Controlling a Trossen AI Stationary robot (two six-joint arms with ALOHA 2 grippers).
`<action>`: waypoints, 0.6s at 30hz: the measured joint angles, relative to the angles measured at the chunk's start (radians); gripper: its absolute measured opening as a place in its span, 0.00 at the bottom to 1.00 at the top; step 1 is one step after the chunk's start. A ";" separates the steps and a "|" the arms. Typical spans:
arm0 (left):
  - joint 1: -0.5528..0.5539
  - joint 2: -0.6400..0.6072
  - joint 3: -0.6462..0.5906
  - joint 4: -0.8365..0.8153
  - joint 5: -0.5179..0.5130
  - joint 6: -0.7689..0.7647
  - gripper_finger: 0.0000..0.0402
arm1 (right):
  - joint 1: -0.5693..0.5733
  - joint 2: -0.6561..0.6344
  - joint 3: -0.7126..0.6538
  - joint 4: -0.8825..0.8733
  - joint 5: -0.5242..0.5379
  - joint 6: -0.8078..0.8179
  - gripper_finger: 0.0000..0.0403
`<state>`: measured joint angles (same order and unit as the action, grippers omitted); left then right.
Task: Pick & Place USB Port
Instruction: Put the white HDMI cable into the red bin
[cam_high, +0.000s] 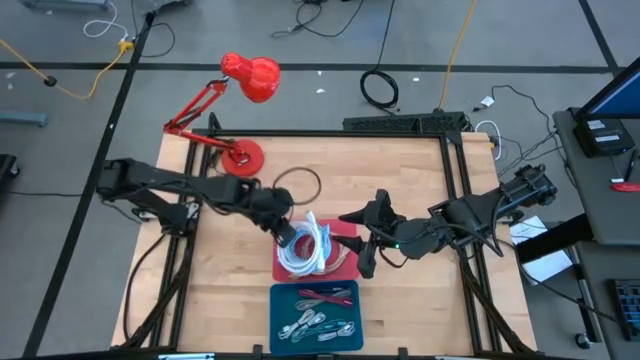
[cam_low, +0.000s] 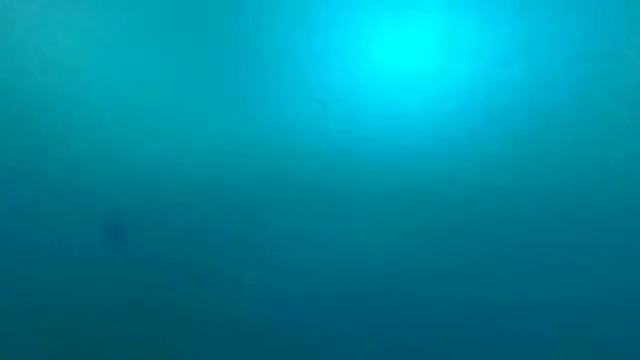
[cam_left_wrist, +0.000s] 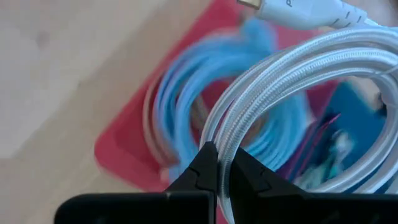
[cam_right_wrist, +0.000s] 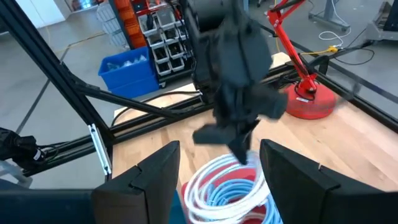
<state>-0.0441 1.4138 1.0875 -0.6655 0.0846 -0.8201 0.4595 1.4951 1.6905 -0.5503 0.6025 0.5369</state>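
Note:
My left gripper (cam_high: 288, 236) is shut on a coiled white braided USB cable (cam_high: 312, 243) over a red tray (cam_high: 345, 258) in the table's middle. The cable's white plug (cam_left_wrist: 292, 9) shows in the left wrist view. A light-blue cable coil (cam_left_wrist: 186, 106) lies in the red tray (cam_left_wrist: 124, 143) beneath it. My right gripper (cam_high: 358, 240) is open and empty just right of the tray, pointing at the coil (cam_right_wrist: 214, 177) and at my left gripper (cam_right_wrist: 239, 140). The low view shows only a blue blur. My left gripper pinches several loops of the white coil (cam_left_wrist: 225, 140) between its two fingertips (cam_left_wrist: 205, 163), at the coil's upper side. The fingers come from above, slanting from the table's left, and lie across the strands. The coil hangs below them over the red tray; whether its lower end touches the tray I cannot tell.
A blue tray (cam_high: 278, 318) holding several cables stands at the table's near edge, just in front of the red tray. A red desk lamp (cam_high: 240, 155) stands at the far left corner, with a thin ring of cable (cam_high: 296, 183) beside it.

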 joint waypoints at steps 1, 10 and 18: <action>-0.009 0.023 0.000 -0.010 0.006 -0.002 0.03 | 0.000 0.000 0.000 0.000 0.000 0.000 0.53; -0.018 0.202 0.001 -0.090 0.029 0.013 0.03 | 0.000 0.000 0.000 0.000 0.000 0.017 0.53; -0.002 0.257 0.001 -0.012 -0.017 0.031 0.10 | 0.000 0.000 0.000 0.003 -0.001 0.027 0.53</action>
<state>-0.0457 1.6710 1.0889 -0.6776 0.0675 -0.7890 0.4595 1.4948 1.6905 -0.5471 0.6018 0.5636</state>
